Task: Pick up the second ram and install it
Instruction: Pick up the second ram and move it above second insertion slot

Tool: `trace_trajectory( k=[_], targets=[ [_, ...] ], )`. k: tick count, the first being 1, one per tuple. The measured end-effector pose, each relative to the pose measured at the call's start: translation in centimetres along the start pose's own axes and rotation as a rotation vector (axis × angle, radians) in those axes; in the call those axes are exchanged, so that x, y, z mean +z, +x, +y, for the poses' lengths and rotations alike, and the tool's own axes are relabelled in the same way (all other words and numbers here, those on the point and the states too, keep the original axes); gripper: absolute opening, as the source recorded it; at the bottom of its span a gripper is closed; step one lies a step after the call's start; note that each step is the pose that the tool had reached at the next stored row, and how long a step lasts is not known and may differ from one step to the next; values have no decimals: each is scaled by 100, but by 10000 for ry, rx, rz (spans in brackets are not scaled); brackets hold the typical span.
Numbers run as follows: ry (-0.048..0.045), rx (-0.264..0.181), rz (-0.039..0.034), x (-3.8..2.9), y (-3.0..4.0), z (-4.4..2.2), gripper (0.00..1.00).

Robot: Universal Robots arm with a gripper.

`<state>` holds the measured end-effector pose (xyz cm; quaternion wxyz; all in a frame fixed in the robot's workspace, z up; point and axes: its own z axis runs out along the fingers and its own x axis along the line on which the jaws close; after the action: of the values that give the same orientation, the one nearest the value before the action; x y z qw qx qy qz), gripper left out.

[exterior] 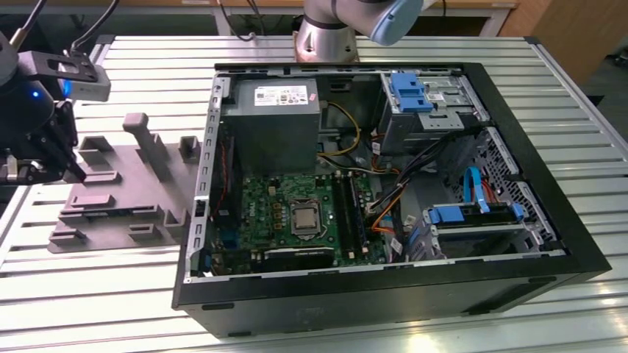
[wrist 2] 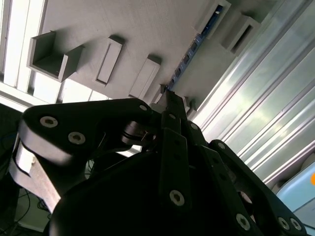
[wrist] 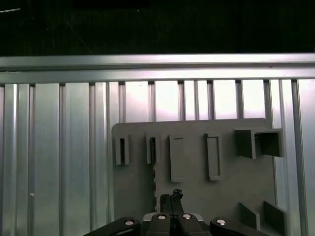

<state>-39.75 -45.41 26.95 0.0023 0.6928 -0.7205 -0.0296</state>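
The second ram (wrist 2: 190,48) is a thin dark stick with blue showing, standing on edge between raised blocks of the grey plastic tray (exterior: 118,220). The first wrist view shows the ram (wrist: 153,147) edge-on as a narrow dark line. My gripper (wrist 2: 169,94) hovers over the tray, its two fingers pressed together with nothing between them. Its tip (wrist: 173,193) sits near one end of the stick, slightly to one side of it. In the exterior view the gripper (exterior: 57,170) hangs at the far left, over the tray's left part.
An open computer case (exterior: 549,220) lies at the exterior view's right of the tray. Inside are a green board (exterior: 294,213) with long black slots (exterior: 345,213), a power-supply box (exterior: 270,110) and blue drive brackets (exterior: 412,92). Ribbed metal table (exterior: 98,294) surrounds both.
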Motion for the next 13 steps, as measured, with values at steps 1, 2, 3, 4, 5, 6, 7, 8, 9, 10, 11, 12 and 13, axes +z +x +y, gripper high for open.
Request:
trace_trajectory(
  k=[1,2,3,4,5,6,7,8,9,10,11,12,13],
  targets=[
    [1,0,0,5,0,0,11],
    [1,0,-1,11,1,-1,11],
    [1,0,0,16,2,-1,11],
    [0,0,0,20,2,-1,11],
    [0,0,0,25,3,-1,11],
    [1,0,0,30,3,-2,11],
    [1,0,0,35,4,-2,11],
    [1,0,0,39,4,-2,11],
    [1,0,0,44,5,-2,11],
    [1,0,0,48,6,-2,11],
    [1,0,-1,54,7,-3,11],
    [2,0,-1,60,7,-3,11],
    [2,0,-1,66,8,-4,11]
  ],
)
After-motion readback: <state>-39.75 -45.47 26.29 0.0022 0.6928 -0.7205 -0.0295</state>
